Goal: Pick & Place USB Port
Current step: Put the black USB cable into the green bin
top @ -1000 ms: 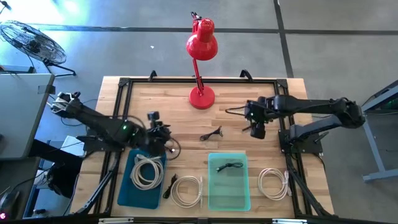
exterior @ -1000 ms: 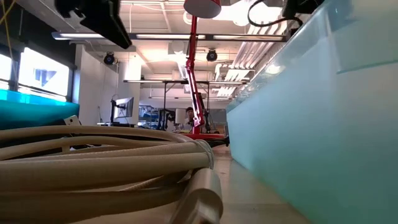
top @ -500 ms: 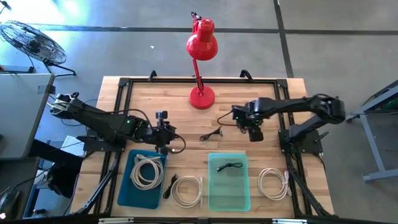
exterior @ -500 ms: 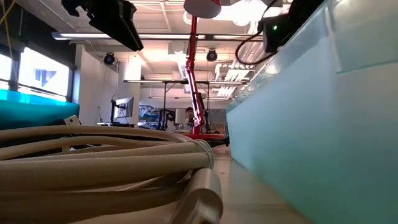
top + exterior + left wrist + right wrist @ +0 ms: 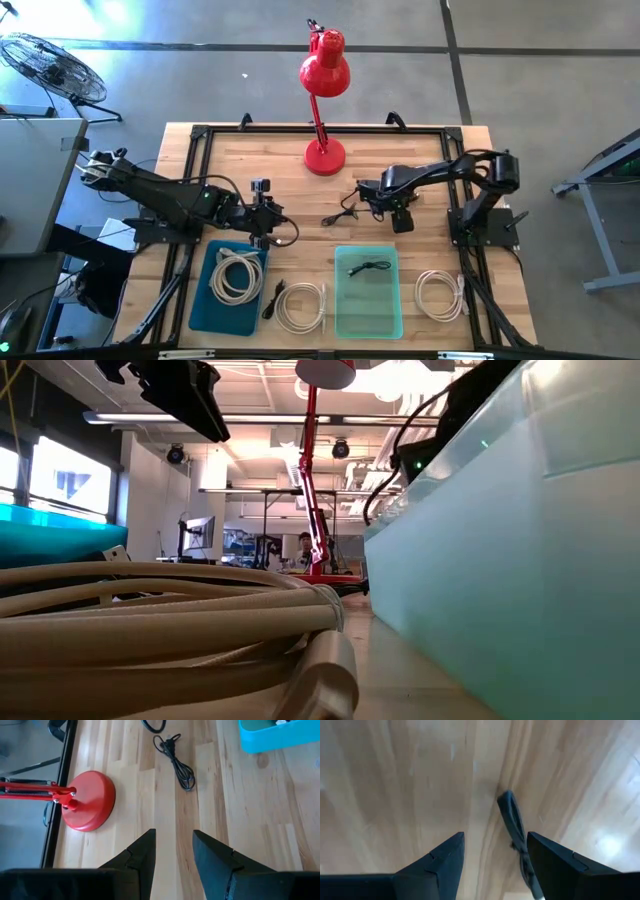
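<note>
Now the right tool [image 5: 372,193] has swung in from the right side of the high view and dropped low, ending just right of centre, right beside the loose black cable [image 5: 340,215] lying on the tabletop [image 5: 400,140] below the red lamp [image 5: 324,158]. Its wrist view shows the jaws spread wide with nothing between them, and a different slim dark object [image 5: 512,822] sits just ahead of the gap. To me that reads as lining up for the pick, with no grip yet. The left tool [image 5: 266,212] has edged toward centre and hangs left of centre, above the blue tray [image 5: 198,300], partly spread and empty. One black cable [image 5: 368,267] already lies in the pale green bin [image 5: 345,312].
</note>
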### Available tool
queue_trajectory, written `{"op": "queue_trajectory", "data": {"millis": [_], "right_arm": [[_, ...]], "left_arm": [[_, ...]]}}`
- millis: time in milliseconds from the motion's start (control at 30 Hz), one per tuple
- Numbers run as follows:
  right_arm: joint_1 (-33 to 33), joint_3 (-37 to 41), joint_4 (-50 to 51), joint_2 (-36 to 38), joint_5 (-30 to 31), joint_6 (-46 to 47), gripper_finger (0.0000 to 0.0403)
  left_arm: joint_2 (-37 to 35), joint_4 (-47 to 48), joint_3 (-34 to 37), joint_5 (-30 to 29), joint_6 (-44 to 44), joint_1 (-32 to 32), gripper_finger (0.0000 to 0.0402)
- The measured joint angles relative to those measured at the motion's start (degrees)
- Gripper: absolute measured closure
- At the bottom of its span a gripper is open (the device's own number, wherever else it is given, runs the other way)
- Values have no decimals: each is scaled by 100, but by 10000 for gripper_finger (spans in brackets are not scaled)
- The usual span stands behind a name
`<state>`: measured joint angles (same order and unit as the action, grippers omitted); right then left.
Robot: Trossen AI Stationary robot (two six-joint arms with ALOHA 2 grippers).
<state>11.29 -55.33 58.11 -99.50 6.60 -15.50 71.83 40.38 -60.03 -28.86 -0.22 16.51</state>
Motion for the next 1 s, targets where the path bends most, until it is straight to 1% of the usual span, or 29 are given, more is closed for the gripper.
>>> {"op": "queue_trajectory", "data": {"millis": [200,267,367,433,500,533,567,633,733,833,933,1000], "right_arm": [[2,-22,-305,-292,-58,33,197],[7,-31,-320,-330,-45,150,210],[15,-26,-236,-336,-58,326,256],[19,-26,-141,-341,-26,415,302],[25,-22,-42,-348,5,503,358],[30,-22,12,-348,15,537,379],[33,-21,47,-341,28,591,388],[29,-10,70,-312,115,814,383],[38,20,240,-213,529,979,392],[37,4,492,49,869,1270,394],[-2,13,900,377,954,1528,397],[-86,-9,1137,720,952,1756,398]], "left_arm": [[0,0,0,83,-1,2,277],[1,-3,0,137,-1,2,277],[0,-2,0,171,-1,2,277],[2,-5,0,181,-1,2,277],[2,-4,0,188,-1,2,277],[2,-7,0,217,-1,2,277],[2,-7,0,251,-1,2,277],[2,-4,0,260,-3,17,277],[2,-23,0,241,-2,144,277],[2,-38,0,228,-4,318,277],[2,-42,0,78,-59,514,277],[2,-42,0,-24,-145,656,277]]}}
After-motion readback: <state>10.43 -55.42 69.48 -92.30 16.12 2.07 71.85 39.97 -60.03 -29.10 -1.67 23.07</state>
